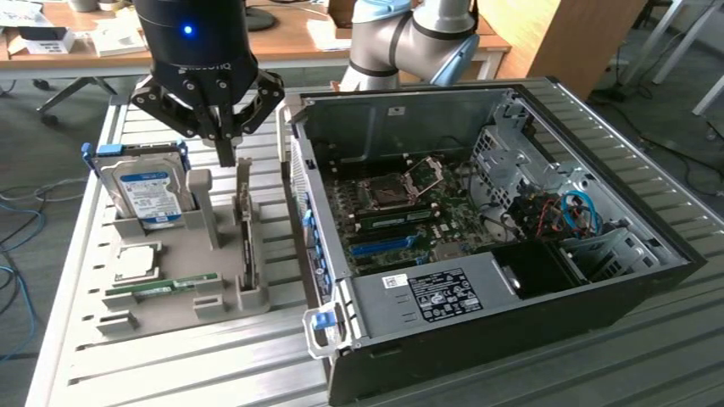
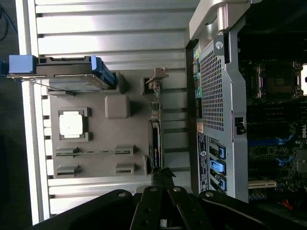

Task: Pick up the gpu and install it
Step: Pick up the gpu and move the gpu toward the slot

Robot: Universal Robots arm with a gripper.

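A Universal Robots arm [image 1: 391, 38], its tube sections and rounded joint housings finished in silver-grey metal, with a pale blue cap [image 1: 455, 55] closing one joint. The wrist end is a glossy black cylindrical body [image 1: 220, 25] carrying a small glowing blue light [image 1: 186, 31] and a band of pale lettering [image 1: 207, 64] near its lower rim, too small to read. The gripper [image 1: 226, 157] is matt black, built of angular linked bars that taper to slim fingers. From the wrist camera, the gripper [image 2: 163, 178] shows the same black bars, joined by round pivot pins [image 2: 121, 194].
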